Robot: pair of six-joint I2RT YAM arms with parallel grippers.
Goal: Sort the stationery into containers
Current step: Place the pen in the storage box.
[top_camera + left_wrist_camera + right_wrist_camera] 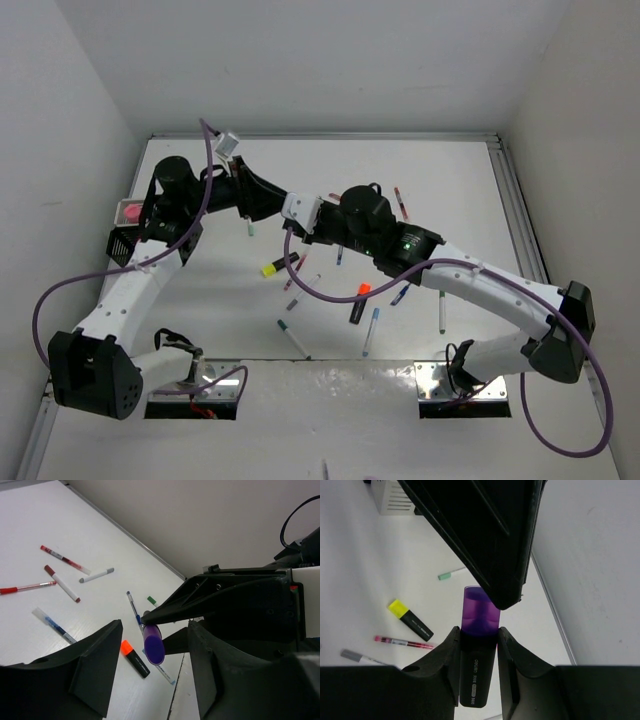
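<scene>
Seen from above, the left arm and right arm meet over the back of a white surface strewn with loose pens.

The left wrist view shows the left claw standing open. Its fingers sit either side of a purple highlighter, clear of it.

In the right wrist view, the right claw clamps that highlighter's dark barrel in mid-air, the cap pointing away. A yellow highlighter lies on the surface below.
</scene>
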